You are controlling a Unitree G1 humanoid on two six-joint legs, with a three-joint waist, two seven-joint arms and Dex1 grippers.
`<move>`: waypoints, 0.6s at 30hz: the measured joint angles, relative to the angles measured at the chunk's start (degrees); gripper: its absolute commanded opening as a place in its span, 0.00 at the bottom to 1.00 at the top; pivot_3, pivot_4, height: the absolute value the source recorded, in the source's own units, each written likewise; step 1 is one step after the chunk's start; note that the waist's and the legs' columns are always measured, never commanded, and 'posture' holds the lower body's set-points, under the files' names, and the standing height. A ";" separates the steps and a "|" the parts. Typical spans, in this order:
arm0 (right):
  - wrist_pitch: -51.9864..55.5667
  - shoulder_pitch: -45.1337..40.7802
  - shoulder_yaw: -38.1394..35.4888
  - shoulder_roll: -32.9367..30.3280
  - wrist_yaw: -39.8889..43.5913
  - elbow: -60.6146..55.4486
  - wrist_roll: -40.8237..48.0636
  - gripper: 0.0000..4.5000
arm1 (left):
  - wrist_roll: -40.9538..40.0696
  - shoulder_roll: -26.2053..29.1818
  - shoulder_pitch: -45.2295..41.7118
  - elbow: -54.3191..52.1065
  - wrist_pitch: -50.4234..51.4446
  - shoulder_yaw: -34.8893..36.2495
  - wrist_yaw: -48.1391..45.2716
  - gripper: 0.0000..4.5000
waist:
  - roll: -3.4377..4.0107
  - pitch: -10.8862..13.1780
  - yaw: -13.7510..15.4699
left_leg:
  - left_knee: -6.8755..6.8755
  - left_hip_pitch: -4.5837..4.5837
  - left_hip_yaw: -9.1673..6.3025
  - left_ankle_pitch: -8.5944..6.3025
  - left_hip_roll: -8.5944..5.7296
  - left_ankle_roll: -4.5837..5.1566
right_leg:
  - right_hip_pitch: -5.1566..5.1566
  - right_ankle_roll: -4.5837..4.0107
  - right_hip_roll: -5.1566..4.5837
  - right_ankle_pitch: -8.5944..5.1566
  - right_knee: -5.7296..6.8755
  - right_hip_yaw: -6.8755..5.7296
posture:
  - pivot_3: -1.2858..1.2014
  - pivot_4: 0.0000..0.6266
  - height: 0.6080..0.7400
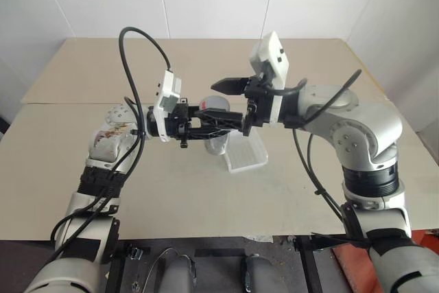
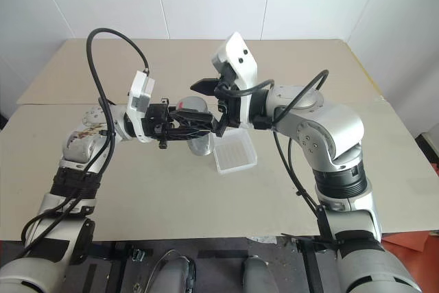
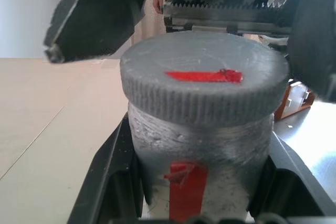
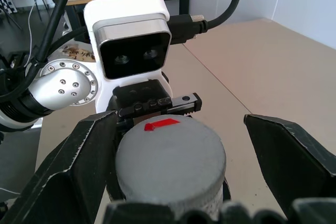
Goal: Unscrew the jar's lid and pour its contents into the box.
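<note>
My left gripper [image 1: 200, 127] points sideways over the table and is shut on the jar [image 3: 210, 145], a frosted cylinder with a red label [image 3: 185, 192]. The grey lid [image 3: 205, 85], with a red mark on top, sits screwed on the jar and faces my right gripper [image 1: 217, 103]. That gripper is open, its two black fingers [image 4: 68, 177] standing on either side of the lid [image 4: 170, 153], with a gap to the finger on one side. The contents are hidden inside the jar. The translucent box [image 1: 248, 154] lies on the table just below both grippers.
The beige table [image 1: 171, 190] stretches wide around the box, with a seam line running across it on the left. White walls stand behind its far edge. Black cables loop above both wrists.
</note>
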 measured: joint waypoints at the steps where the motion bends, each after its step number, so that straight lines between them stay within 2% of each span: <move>1: 0.00 -0.03 0.00 0.06 0.05 0.16 0.00 0.96 | 0.00 0.00 0.00 0.00 0.07 0.00 0.00 0.44 | 0.00 0.00 0.00 | 0.00 0.00 0.00 0.00 0.00 0.00 | 0.00 0.00 0.00 0.00 0.00 0.00 | 0.52 0.24 1.00; 3: 0.03 -0.09 0.03 0.09 0.50 0.54 0.07 0.87 | 0.00 0.00 0.00 -0.02 0.12 0.01 0.06 0.44 | 0.00 0.00 0.00 | 0.00 0.00 0.00 0.00 0.00 0.00 | 0.00 0.00 0.01 0.00 0.00 0.00 | 0.52 0.24 1.00; 7: 0.06 -0.16 0.36 0.18 1.63 0.67 0.53 0.61 | 0.04 0.00 0.00 -0.03 0.25 0.11 0.37 0.44 | 0.00 0.00 -0.02 | 0.00 0.00 -0.01 0.00 0.01 0.00 | 0.00 0.00 0.01 0.00 0.00 0.00 | 0.52 0.24 1.00; 14: -1.13 -0.48 0.36 0.68 4.15 2.91 0.56 0.61 | 0.15 0.15 -0.02 0.26 0.22 0.26 -0.32 0.44 | 0.00 0.00 -0.07 | 0.01 0.00 0.00 0.00 0.01 0.00 | 0.00 0.00 0.02 0.00 0.00 0.00 | 0.52 0.24 1.00; 16: -2.82 -0.51 0.32 1.11 7.44 5.03 1.14 0.61 | -0.29 0.60 -0.23 0.76 0.22 0.38 -2.61 0.44 | 0.00 0.00 -0.10 | 0.01 0.01 0.00 0.00 0.01 0.00 | 0.00 0.00 0.03 0.00 0.00 0.00 | 0.52 0.24 1.00; 18: -6.88 -0.55 0.56 1.41 15.19 7.82 1.72 0.61 | -2.09 1.24 -0.57 0.92 0.22 0.42 -7.85 0.44 | 0.01 0.01 -0.09 | 0.01 0.00 0.01 0.00 0.01 0.00 | 0.00 0.00 0.03 0.00 -0.02 -0.01 | 0.52 0.24 1.00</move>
